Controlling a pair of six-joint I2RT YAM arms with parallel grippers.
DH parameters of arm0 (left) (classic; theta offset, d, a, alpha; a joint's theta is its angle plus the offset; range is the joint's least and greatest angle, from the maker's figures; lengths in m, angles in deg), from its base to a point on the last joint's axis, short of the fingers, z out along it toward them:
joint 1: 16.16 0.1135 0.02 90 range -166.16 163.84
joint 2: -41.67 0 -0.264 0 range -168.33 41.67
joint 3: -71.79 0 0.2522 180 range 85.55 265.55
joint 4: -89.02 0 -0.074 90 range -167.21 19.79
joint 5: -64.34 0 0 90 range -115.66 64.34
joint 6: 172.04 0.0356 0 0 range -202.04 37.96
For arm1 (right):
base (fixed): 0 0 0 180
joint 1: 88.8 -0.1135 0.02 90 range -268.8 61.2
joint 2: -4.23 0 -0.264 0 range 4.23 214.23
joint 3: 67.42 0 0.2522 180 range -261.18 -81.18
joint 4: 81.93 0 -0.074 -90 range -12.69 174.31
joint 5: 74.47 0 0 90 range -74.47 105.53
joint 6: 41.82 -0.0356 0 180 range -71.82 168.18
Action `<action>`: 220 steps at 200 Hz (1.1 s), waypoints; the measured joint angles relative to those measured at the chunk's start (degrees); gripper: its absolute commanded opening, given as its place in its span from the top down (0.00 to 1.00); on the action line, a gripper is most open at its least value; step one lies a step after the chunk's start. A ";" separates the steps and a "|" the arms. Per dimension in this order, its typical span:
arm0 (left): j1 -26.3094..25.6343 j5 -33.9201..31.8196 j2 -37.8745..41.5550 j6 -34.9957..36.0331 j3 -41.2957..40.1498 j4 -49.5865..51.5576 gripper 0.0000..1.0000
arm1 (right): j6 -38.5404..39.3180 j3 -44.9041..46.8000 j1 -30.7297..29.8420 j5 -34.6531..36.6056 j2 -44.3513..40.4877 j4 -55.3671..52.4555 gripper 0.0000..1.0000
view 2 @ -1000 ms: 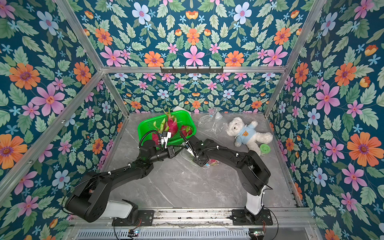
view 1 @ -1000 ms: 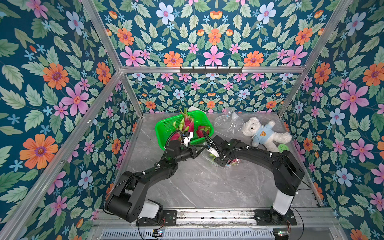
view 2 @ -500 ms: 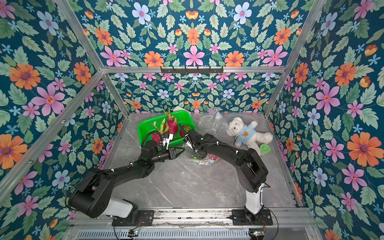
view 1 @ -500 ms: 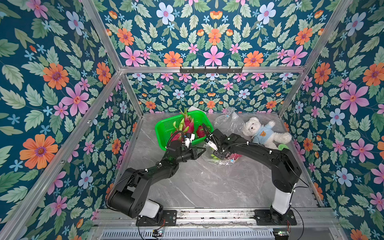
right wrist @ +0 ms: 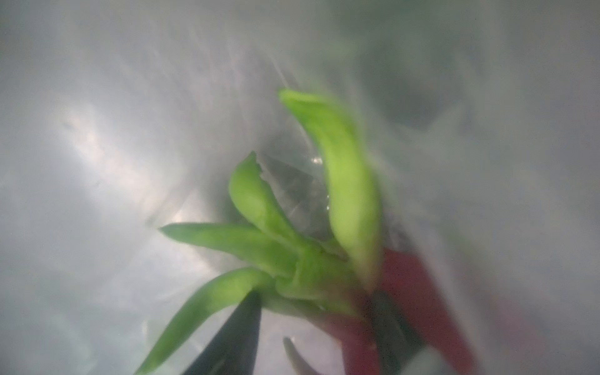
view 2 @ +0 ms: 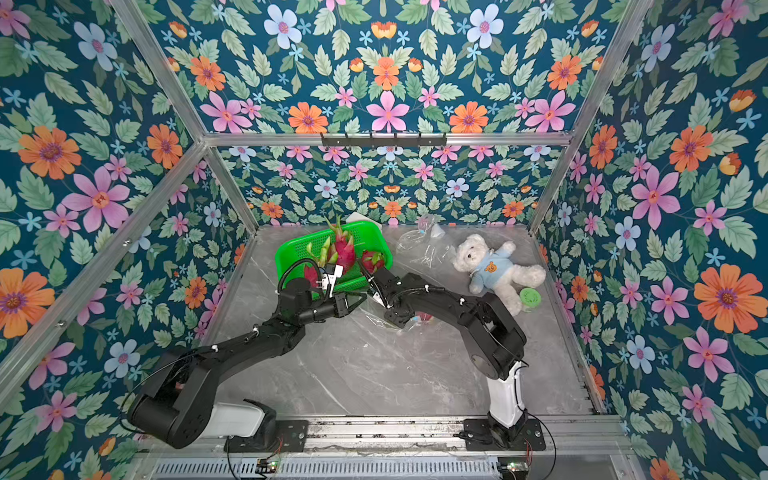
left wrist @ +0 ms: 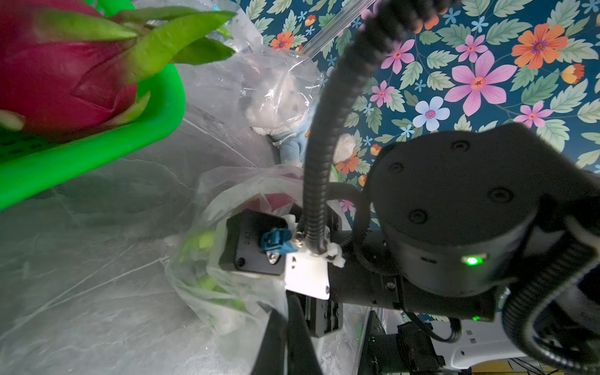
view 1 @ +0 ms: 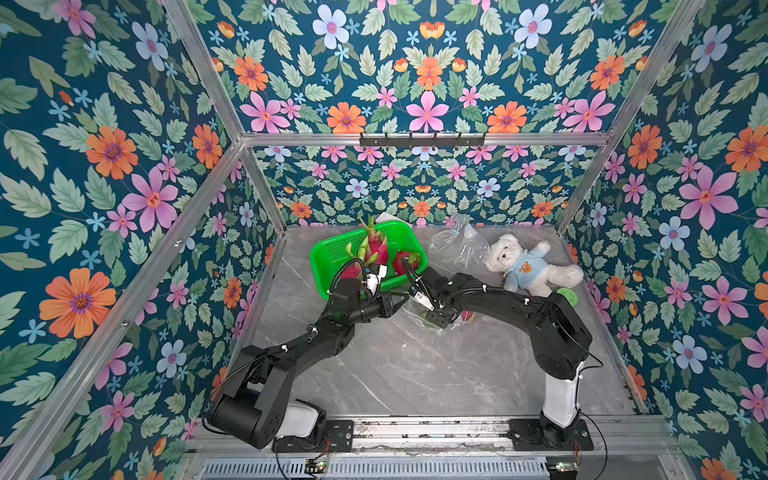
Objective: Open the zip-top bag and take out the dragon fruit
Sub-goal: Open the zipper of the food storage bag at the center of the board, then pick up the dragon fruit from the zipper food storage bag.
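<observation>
A clear zip-top bag (view 1: 411, 322) (view 2: 374, 323) lies on the table in front of the basket. My left gripper (view 1: 401, 300) (view 2: 361, 297) (left wrist: 285, 324) is shut, pinching the bag's plastic at its mouth. My right gripper (view 1: 436, 320) (right wrist: 316, 318) reaches inside the bag. Its black fingers (right wrist: 240, 331) are open on either side of a dragon fruit (right wrist: 324, 269) at its green-scaled end. That fruit's pink skin shows through the plastic (view 1: 467, 316) (view 2: 424, 318) (left wrist: 276, 198). Other dragon fruits (view 1: 376, 249) (left wrist: 48, 74) lie in the green basket.
The green basket (view 1: 332, 253) (left wrist: 97, 156) stands at the back left, close behind both wrists. A second crumpled clear bag (view 1: 457, 245) and a white teddy bear (view 1: 523, 266) lie at the back right, with a small green disc (view 1: 567, 296) beside the bear.
My right wrist has shifted slightly inside the bag, first toward the basket and then back. The left gripper keeps its pinch on the bag, nearly still.
</observation>
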 measured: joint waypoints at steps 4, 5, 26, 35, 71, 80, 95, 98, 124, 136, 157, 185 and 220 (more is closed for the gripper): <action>0.00 0.02 -0.02 -0.02 0.00 0.02 1.00 | 0.22 -0.17 -0.02 0.28 0.55 0.44 0.43; 0.00 0.02 -0.02 -0.02 -0.02 0.04 1.00 | 0.26 -0.22 -0.02 0.33 0.68 0.52 0.43; 0.00 0.02 0.02 -0.79 -0.31 0.09 1.00 | 0.79 -1.33 0.00 1.57 3.08 2.10 0.44; 0.00 0.00 0.26 -1.07 -0.57 0.15 1.00 | 0.85 -1.64 0.11 1.55 3.56 2.47 0.46; 0.02 0.02 0.94 -1.07 -0.90 -0.15 1.00 | 0.72 -1.70 1.38 0.59 3.37 2.82 0.75; 0.02 0.04 0.94 -1.09 -0.85 -0.50 1.00 | 0.61 -1.64 1.70 0.00 3.34 2.75 0.84; 0.02 0.04 0.94 -1.14 -0.74 -0.92 1.00 | 0.00 -1.16 2.05 -1.46 3.28 2.67 0.95; 0.02 0.09 0.94 -1.14 -0.74 -0.96 1.00 | -0.13 -1.07 2.08 -1.51 3.28 2.60 0.97; 0.02 0.20 0.96 -1.31 -0.57 -1.36 1.00 | -1.49 -0.33 2.75 -3.06 1.40 1.79 1.00; 0.02 0.26 0.98 -1.31 -0.31 -1.42 1.00 | -2.60 -0.13 3.30 -4.28 -0.35 0.44 1.00; 0.09 0.22 1.07 -1.31 0.79 -1.81 1.00 | -4.66 -0.09 4.37 -6.84 -4.79 -0.81 1.00; 0.09 0.15 1.07 -0.72 3.10 -1.66 0.64 | -9.81 0.11 6.67 -12.09 -11.91 -0.74 1.00; 0.09 -0.11 1.77 0.81 5.75 -0.02 0.11 | -19.08 3.87 10.64 -19.34 -18.80 2.38 1.00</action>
